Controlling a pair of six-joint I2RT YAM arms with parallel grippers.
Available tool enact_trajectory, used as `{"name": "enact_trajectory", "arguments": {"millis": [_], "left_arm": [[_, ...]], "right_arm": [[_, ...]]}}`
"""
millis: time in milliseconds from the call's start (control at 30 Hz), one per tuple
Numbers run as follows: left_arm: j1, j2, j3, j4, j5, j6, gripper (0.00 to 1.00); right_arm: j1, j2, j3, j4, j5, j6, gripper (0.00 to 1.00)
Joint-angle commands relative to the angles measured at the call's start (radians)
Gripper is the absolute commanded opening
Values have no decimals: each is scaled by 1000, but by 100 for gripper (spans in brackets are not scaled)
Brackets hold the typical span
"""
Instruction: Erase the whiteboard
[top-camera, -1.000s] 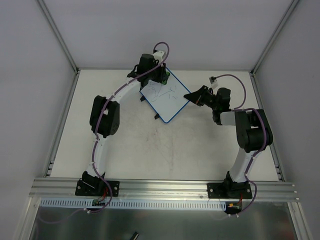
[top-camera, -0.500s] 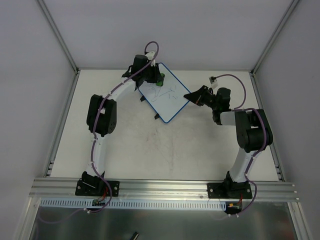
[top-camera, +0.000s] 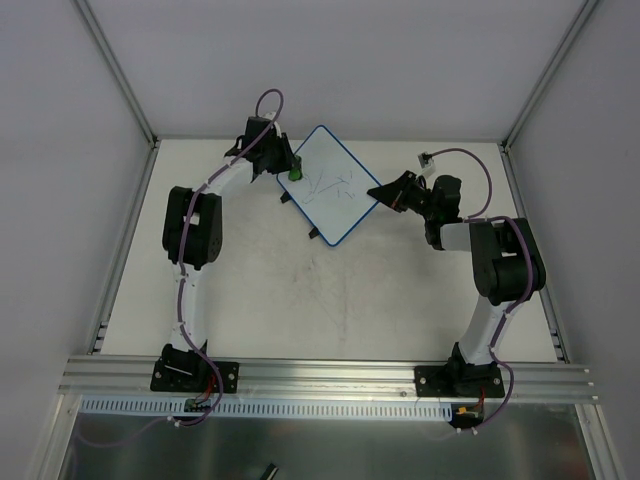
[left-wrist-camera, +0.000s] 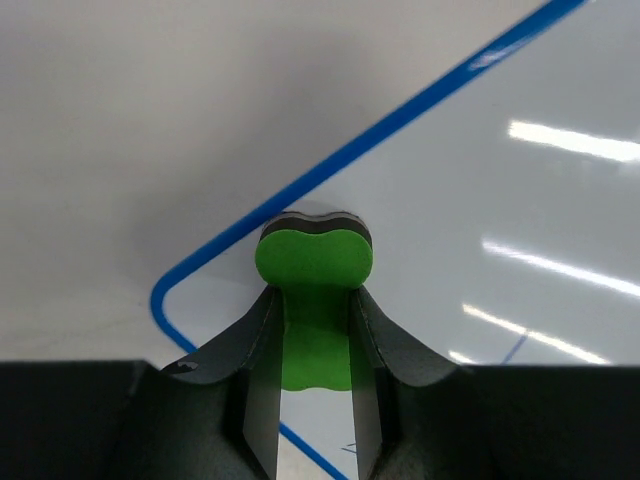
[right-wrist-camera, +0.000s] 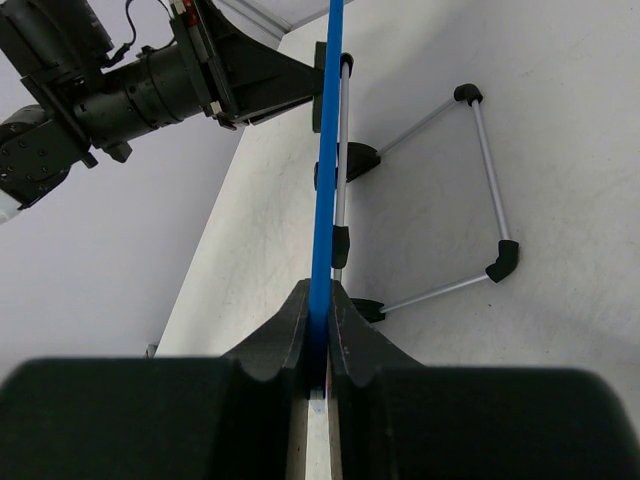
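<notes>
The whiteboard (top-camera: 330, 195), white with a thin blue frame, lies tilted at the back middle of the table with thin dark scribbles near its centre. My left gripper (top-camera: 290, 170) is shut on a small green eraser (top-camera: 296, 173) at the board's left corner. In the left wrist view the eraser (left-wrist-camera: 314, 262) sits between my fingers (left-wrist-camera: 258, 385), pressed on the white surface by the blue corner (left-wrist-camera: 165, 300). My right gripper (top-camera: 378, 193) is shut on the board's right edge. The right wrist view shows the blue frame (right-wrist-camera: 327, 140) edge-on between the jaws.
A wire stand with black feet (right-wrist-camera: 487, 170) hangs behind the board in the right wrist view. Grey walls and aluminium posts (top-camera: 115, 75) close in the back and sides. An aluminium rail (top-camera: 330, 372) carries both arm bases at the near edge.
My left gripper has swept the eraser leftward across the board's top part to its left corner. The scribbles near the board's centre still show. The right arm has not moved.
</notes>
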Motion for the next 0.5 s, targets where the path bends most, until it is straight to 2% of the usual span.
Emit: {"name": "enact_trajectory", "arguments": {"millis": [0, 233, 467], "left_arm": [[14, 16, -57, -105, -83, -47, 0], [18, 26, -36, -103, -55, -40, 0], [-31, 38, 27, -103, -20, 42, 0]], "right_arm": [[32, -18, 19, 35, -105, -38, 0], [31, -18, 19, 36, -105, -36, 0], [31, -15, 20, 36, -106, -38, 0]]}}
